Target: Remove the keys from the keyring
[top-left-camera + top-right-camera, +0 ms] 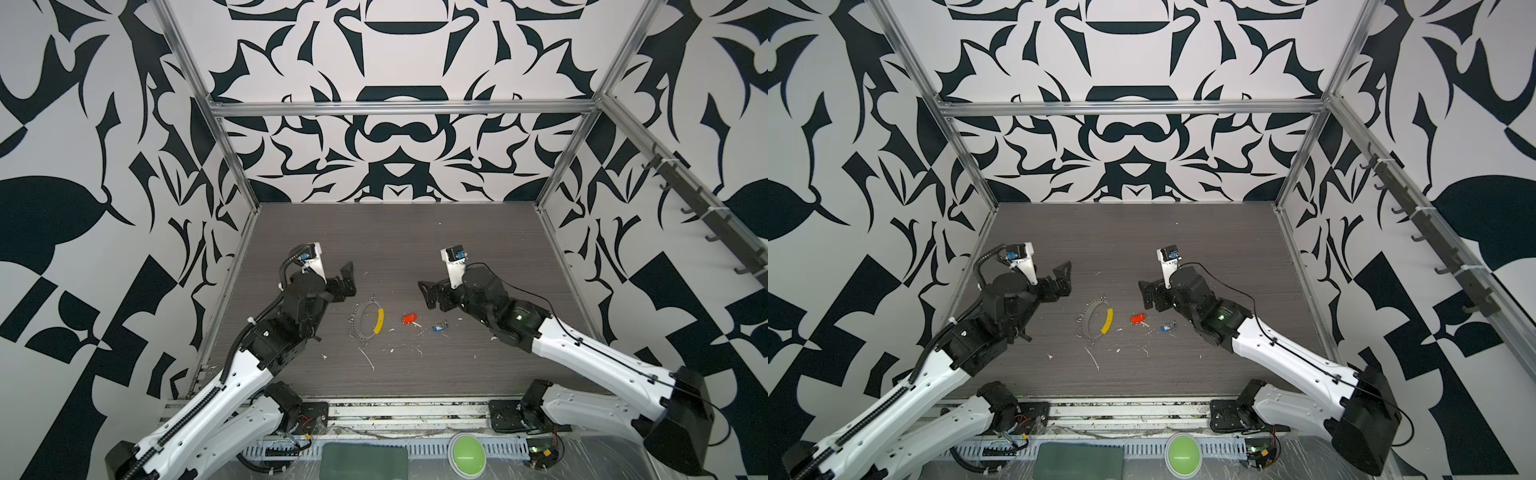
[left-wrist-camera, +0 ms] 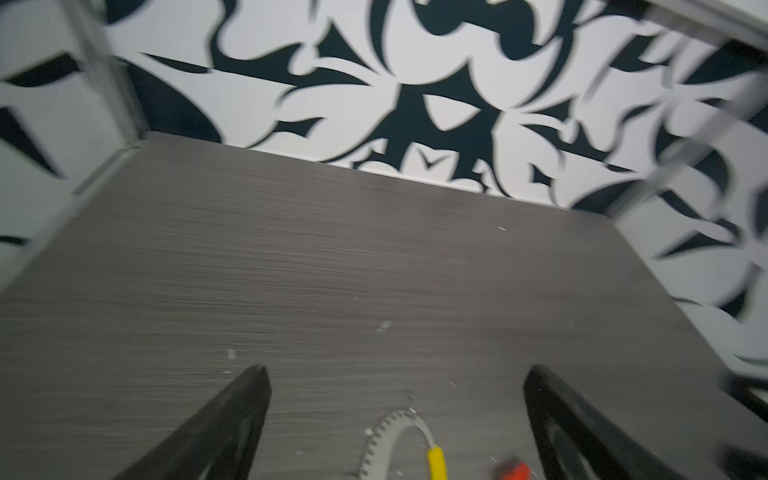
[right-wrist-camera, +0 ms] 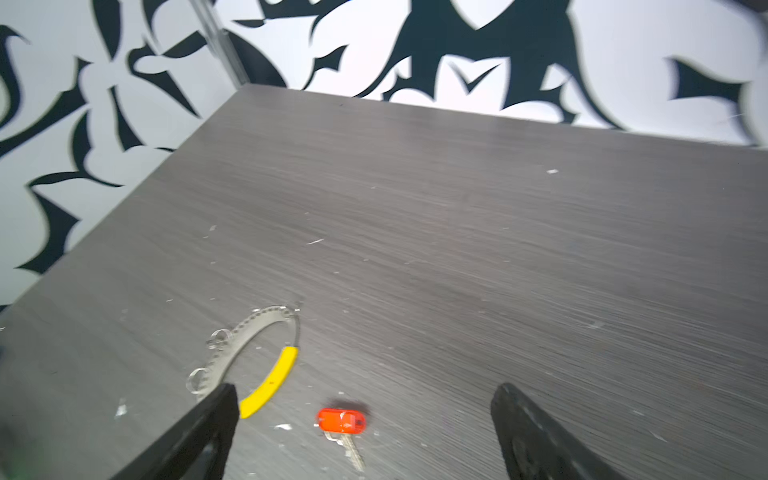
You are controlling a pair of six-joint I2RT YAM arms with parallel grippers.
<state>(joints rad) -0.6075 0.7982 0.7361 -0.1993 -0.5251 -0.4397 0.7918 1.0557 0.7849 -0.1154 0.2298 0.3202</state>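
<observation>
The keyring [image 1: 360, 320], a grey notched loop with a yellow sleeve [image 1: 378, 322], lies flat on the dark table, seen in both top views [image 1: 1089, 320]. To its right lie the keys, apart from the keyring: the red-headed key [image 1: 409, 318] and, further right, the blue-headed key [image 1: 438, 327]. My left gripper [image 1: 351, 279] hovers open, back left of the keyring [image 2: 386, 432]. My right gripper [image 1: 426, 295] hangs open behind the keys. In the right wrist view the red key [image 3: 340, 420] lies on the table between the open fingers, touching neither.
White scraps [image 1: 368, 357] litter the table in front of the keyring. Two small split rings [image 3: 220, 334] sit on the keyring's notched side. Patterned walls and an aluminium frame [image 1: 399, 109] enclose the table. A green button [image 1: 467, 455] and a dark pad [image 1: 363, 461] sit by the front rail.
</observation>
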